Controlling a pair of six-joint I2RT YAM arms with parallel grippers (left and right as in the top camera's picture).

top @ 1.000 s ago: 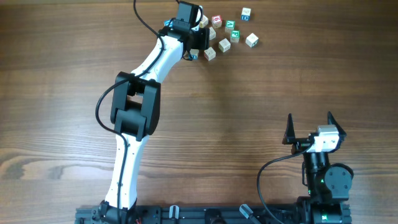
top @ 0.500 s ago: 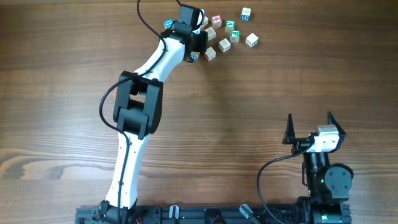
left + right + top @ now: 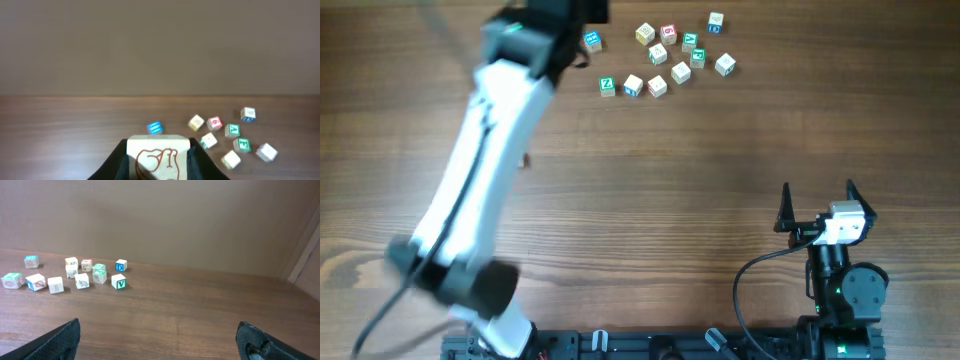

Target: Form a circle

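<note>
So, my left fingers (image 3: 116,162) are pinching a red-printed cube (image 3: 157,159), up off the table (image 3: 60,130). There's no ring yet. On the loose cubes (image 3: 660,55) I can read a blue D (image 3: 120,266) and a green V (image 3: 119,283). A second ago that arm sat among them; now it's swung left, blurred. The right fingers (image 3: 60,340) are spread wide.

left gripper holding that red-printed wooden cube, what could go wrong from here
1. The left gripper clamps the pale wooden cube with a red print, and the left arm shows as a blur from overhead; a fast swing might shake the cube loose.
2. The other small wooden cubes lie in a loose scatter, not a ring; setting this one down among them could knock neighbours, such as the blue-printed cube, out of place.
</note>
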